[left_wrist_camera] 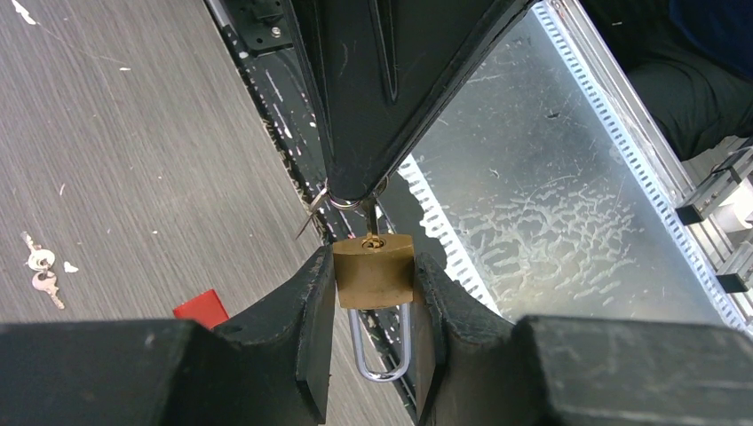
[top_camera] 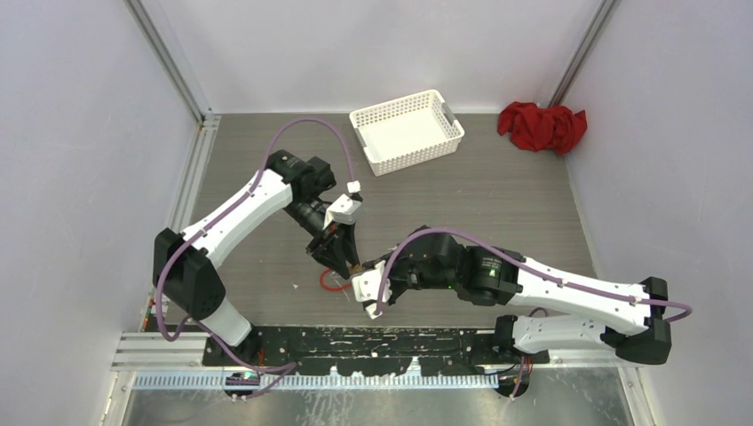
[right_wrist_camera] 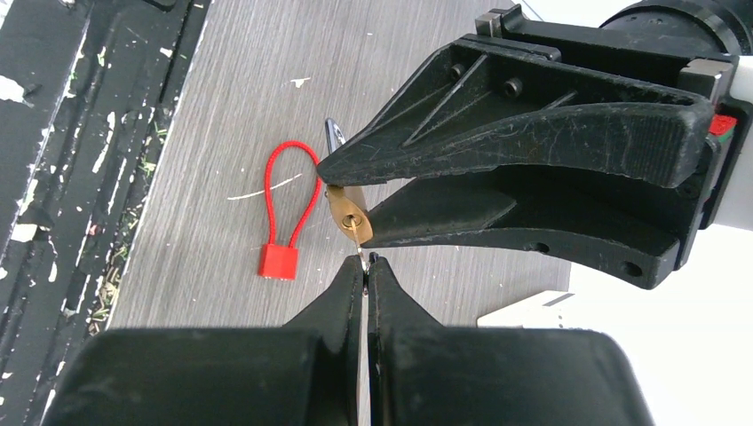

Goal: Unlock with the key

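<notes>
My left gripper [left_wrist_camera: 374,284] is shut on a small brass padlock [left_wrist_camera: 374,271], its steel shackle [left_wrist_camera: 380,346] pointing back between the fingers. The padlock also shows in the right wrist view [right_wrist_camera: 348,213], pinched between the left fingers [right_wrist_camera: 497,142]. My right gripper [right_wrist_camera: 366,263] is shut on a thin silver key [right_wrist_camera: 359,240] whose blade sits in the padlock's keyhole. In the left wrist view the right gripper's black tip [left_wrist_camera: 355,191] meets the keyhole, with a key ring beside it. In the top view both grippers [top_camera: 355,266] meet above the table's near middle.
A red cable-loop lock [right_wrist_camera: 286,222] lies on the grey table below the grippers. Loose keys [left_wrist_camera: 40,271] lie on the table to the right of the red lock. A white basket [top_camera: 407,130] and a red cloth [top_camera: 542,126] sit at the back. The metal base rail [top_camera: 355,342] is close in front.
</notes>
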Controlling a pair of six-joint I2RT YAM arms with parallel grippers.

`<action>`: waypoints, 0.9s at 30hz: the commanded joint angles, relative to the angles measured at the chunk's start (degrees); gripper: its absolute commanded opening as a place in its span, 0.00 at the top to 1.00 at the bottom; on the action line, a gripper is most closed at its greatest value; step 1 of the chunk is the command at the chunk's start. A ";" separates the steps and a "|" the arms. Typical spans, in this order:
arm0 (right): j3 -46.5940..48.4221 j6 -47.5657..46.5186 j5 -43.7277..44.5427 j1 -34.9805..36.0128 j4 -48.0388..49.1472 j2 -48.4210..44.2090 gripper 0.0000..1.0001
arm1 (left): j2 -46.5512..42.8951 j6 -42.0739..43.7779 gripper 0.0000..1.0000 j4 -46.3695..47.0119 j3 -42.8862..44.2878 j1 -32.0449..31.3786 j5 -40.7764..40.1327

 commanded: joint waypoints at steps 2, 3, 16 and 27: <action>-1.19 -0.98 1.06 0.28 3.68 0.03 0.99 | -0.43 -0.51 1.00 -9.99 2.79 -0.50 4.47; -1.36 -1.15 1.32 0.28 3.87 0.04 0.99 | -0.37 -0.57 1.00 -9.99 2.89 -0.52 4.53; -1.61 -1.89 2.00 0.58 5.16 0.41 0.99 | 0.02 -0.94 1.00 -9.99 3.66 -0.66 5.14; -2.12 -3.47 3.86 2.35 6.00 1.19 0.99 | 0.89 -1.67 1.00 -10.00 4.61 -0.75 5.85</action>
